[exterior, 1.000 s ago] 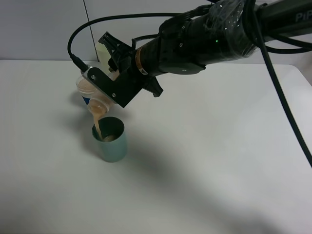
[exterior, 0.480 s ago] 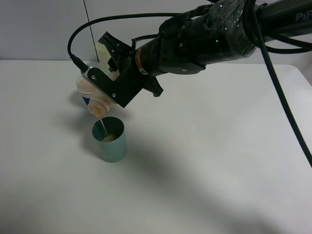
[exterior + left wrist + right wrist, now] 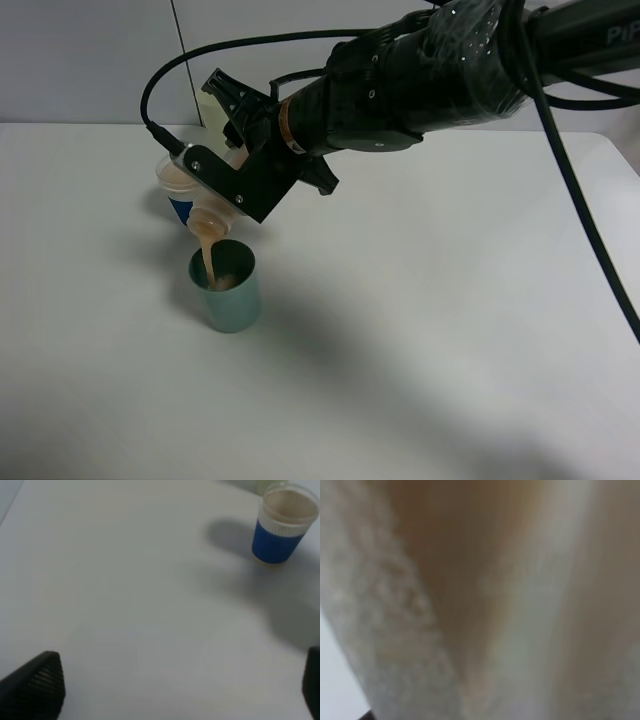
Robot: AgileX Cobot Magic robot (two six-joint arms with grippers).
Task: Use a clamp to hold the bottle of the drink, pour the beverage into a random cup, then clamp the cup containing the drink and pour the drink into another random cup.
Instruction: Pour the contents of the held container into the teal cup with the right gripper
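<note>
Two grippers are in play, and only the right one holds anything. In the exterior high view the right arm reaches across the white table (image 3: 450, 330) toward its left side, and the right gripper (image 3: 207, 178) is clamped on the bottle (image 3: 208, 222), which is tipped steeply with its open neck pointing down. A thin stream of the beverage (image 3: 207, 258), pale beige-pink, runs from the neck into the teal cup (image 3: 232, 298), falling just inside the rim on the left. The teal cup stands upright on the left half of the table, about midway between the far and near edges, and the bottle's mouth hangs just above it without touching. The blue paper cup (image 3: 181, 210) stands upright just beyond the teal cup, toward the far-left corner, partly hidden by the gripper and the bottle. A pale yellow-green tumbler (image 3: 211, 100) shows behind the gripper, nearer the far edge. The right wrist view is filled by a blurred beige and whitish surface pressed close to the lens, too soft to make out. In the left wrist view the left gripper (image 3: 172, 685) hangs over bare table with its jaws wide apart and nothing between them; the blue paper cup (image 3: 280, 537) stands well apart from it, its beige inside and ribbed white band visible.
</note>
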